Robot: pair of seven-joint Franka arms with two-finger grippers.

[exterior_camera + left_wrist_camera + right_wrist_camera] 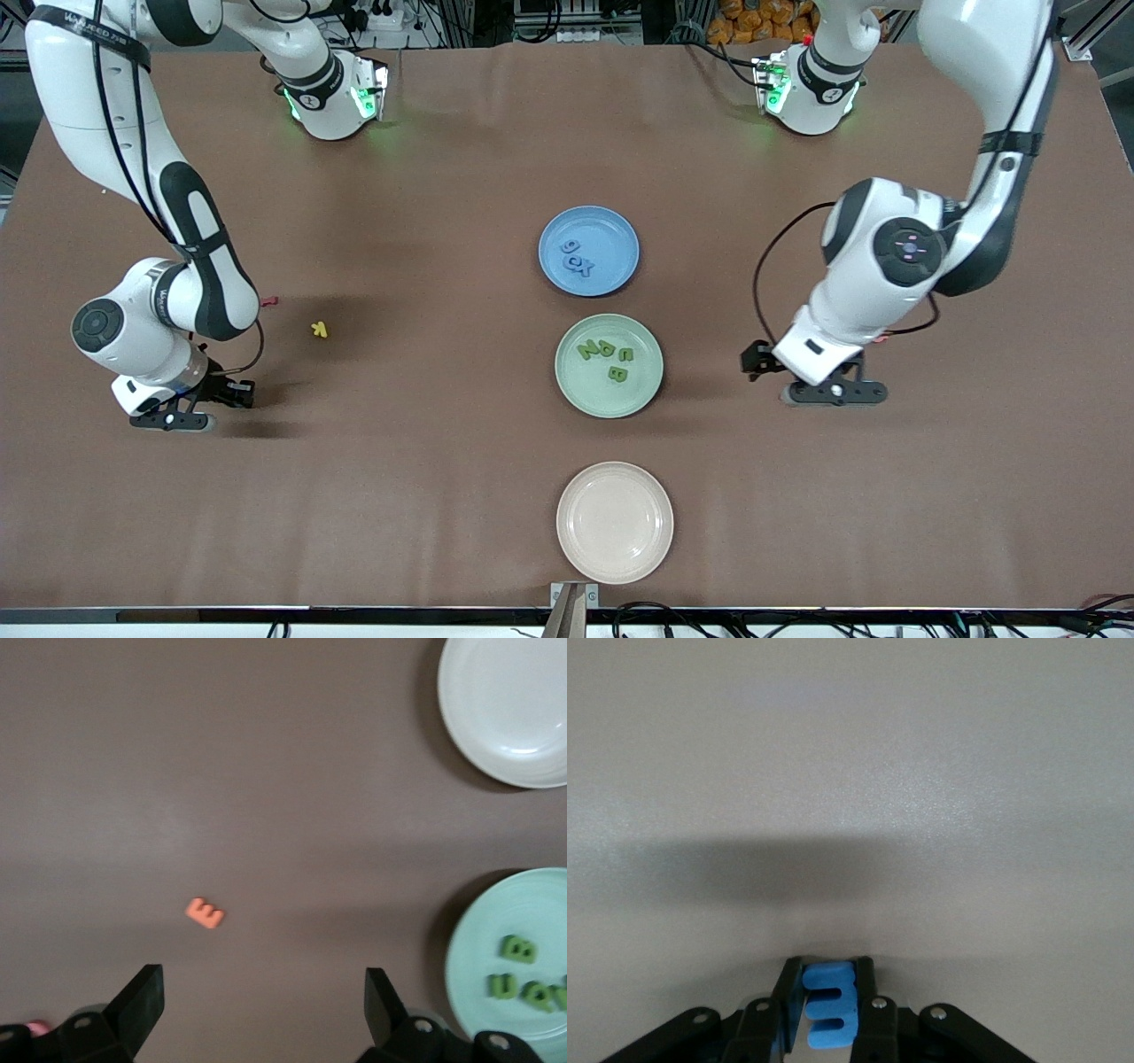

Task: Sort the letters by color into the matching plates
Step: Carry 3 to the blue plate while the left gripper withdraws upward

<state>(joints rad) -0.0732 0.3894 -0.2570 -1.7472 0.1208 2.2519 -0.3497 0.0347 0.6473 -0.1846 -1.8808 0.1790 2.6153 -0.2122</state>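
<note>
A: Right hand low at the right arm's end of the surface, clamped on a blue letter!
B: Left hand (fingers wide apart) hovers beside the green plate.

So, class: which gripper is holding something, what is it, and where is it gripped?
The right gripper pinches a blue letter, an E shape, by its two flat sides. The left gripper is open and holds nothing.

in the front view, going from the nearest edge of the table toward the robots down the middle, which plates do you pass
cream plate → green plate, with green letters in it → blue plate, with blue letters in it
</note>
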